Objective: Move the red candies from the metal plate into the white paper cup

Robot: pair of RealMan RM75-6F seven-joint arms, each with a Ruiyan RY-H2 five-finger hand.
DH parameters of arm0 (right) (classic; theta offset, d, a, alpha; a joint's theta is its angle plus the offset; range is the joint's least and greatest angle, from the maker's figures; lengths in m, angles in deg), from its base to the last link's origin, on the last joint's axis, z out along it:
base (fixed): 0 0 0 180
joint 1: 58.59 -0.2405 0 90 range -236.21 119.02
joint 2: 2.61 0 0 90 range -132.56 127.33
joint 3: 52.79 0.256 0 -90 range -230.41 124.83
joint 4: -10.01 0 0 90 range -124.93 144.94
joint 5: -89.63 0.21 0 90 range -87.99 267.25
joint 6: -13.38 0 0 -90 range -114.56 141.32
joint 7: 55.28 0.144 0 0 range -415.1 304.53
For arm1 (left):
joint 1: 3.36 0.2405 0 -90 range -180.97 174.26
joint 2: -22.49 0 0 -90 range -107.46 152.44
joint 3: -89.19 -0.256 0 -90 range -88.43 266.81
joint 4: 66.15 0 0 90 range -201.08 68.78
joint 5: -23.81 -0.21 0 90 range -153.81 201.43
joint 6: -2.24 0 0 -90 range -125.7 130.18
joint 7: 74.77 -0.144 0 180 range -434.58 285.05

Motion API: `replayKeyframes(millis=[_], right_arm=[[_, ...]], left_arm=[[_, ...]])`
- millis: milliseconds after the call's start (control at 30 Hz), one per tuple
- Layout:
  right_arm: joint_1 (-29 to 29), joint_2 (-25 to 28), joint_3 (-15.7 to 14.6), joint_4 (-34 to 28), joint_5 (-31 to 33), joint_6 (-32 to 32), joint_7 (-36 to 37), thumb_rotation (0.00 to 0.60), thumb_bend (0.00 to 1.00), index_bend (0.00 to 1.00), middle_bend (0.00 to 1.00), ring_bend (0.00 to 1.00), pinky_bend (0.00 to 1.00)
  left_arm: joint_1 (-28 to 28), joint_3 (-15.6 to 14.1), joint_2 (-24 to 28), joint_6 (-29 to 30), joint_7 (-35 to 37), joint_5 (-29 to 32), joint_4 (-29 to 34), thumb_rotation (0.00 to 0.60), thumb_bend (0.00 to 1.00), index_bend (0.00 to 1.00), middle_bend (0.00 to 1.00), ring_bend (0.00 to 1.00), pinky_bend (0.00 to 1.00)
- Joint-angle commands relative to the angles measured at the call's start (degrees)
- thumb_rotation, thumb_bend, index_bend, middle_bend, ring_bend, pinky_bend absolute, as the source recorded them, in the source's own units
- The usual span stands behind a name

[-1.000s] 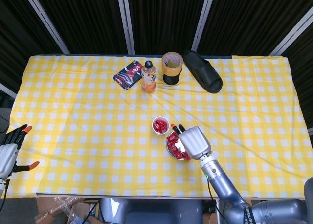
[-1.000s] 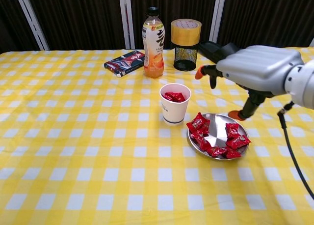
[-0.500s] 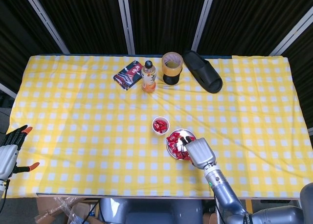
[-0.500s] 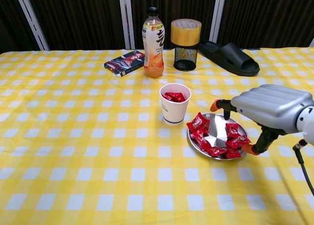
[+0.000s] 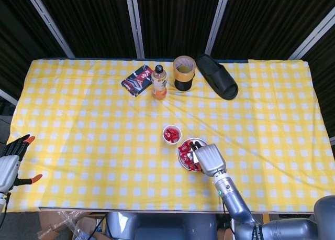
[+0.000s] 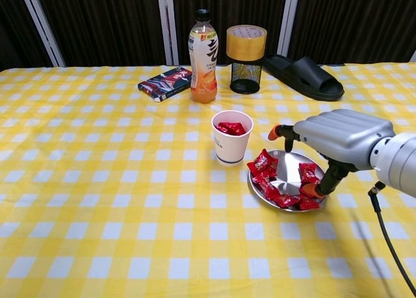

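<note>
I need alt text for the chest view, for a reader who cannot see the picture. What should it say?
The robot's right hand hovers over a metal plate of red candies, its thumb tip touching one at the plate's right side. A white paper cup just left of the plate already holds candies. Behind stand a juice bottle, a tape roll on a mesh cup, a black slipper and a flat packet on a yellow checked cloth.

The table is covered by a yellow and white checked cloth (image 6: 97, 200). Red wrapped candies (image 6: 265, 168) are seen on a shiny silver metal plate (image 6: 290, 166) and in a white paper cup (image 6: 231, 139). The grey metal right hand (image 6: 338, 138) is tipped with orange. A black rubber slipper (image 6: 304, 76) and an orange drink bottle (image 6: 203, 51) are seen behind.
</note>
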Motion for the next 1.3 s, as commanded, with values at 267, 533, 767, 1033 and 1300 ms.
replayKeyframes(millis=[267,533,767,1033,1300], right_arm=[[-1.15,-1.40,1.83,3.41,4.66,2.81,-1.12,0.600,0.35,0.15,0.27,0.88,0.99],[-1.41,-1.39,2.19,4.63,6.47,3.78,-1.11,0.600,0.35,0.19,0.27,0.88,0.99],[-1.06,-1.88,1.64,5.89,6.40,4.31,-0.25,0.600,0.35,0.26,0.27,0.88,0.99],[-0.97,-2.36,1.43,6.96,6.29,4.91,0.24,0.600,0.35,0.32,0.29,0.88,0.99],[-0.93,-2.46,1.47,7.37,6.46,5.26,0.50,0.600,0.35,0.36,0.32,0.88,0.99]], left_arm=[[-0.10,0.04,0.07,-0.43,-0.09,0.46,0.14,0.600,0.06,0.00,0.00,0.00,0.00],[-0.22,0.11,0.13,-0.73,0.12,0.67,0.14,0.600,0.06,0.00,0.00,0.00,0.00],[-0.26,0.13,0.16,-0.79,0.18,0.70,0.17,0.600,0.06,0.00,0.00,0.00,0.00],[-0.22,0.16,0.19,-0.73,0.20,0.79,0.24,0.600,0.06,0.00,0.00,0.00,0.00],[-0.20,0.15,0.18,-0.70,0.19,0.78,0.26,0.600,0.06,0.00,0.00,0.00,0.00]])
